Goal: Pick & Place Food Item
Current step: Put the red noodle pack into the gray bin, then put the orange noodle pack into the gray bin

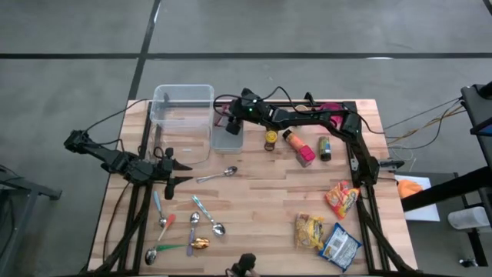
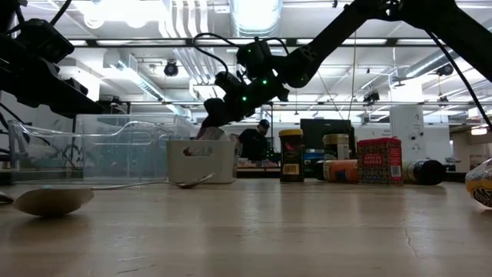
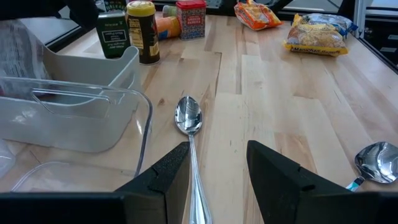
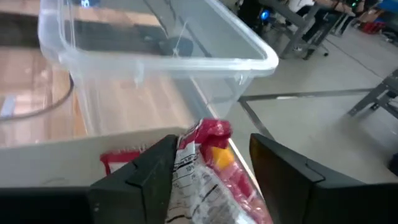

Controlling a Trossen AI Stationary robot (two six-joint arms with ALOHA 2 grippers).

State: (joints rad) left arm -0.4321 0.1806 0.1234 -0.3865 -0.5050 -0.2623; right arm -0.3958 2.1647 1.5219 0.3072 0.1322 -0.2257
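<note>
Placing step judged under way — right hand [image 4: 208,174] at upper centre over the small white bin [image 1: 227,137], fingers parted around a red snack packet [image 4: 208,158], clean retreat upward needed next; left hand [image 3: 214,180] half-open, empty, at left counter [image 1: 261,200] edge.

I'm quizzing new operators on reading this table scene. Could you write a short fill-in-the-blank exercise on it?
1. The right gripper hovers over the small ____ bin, a red snack packet between its fingers.
2. Beside that bin stands a large ____ plastic container.
3. The left gripper points at a metal ____ on the wooden table.

Missing words: white; clear; spoon
</note>
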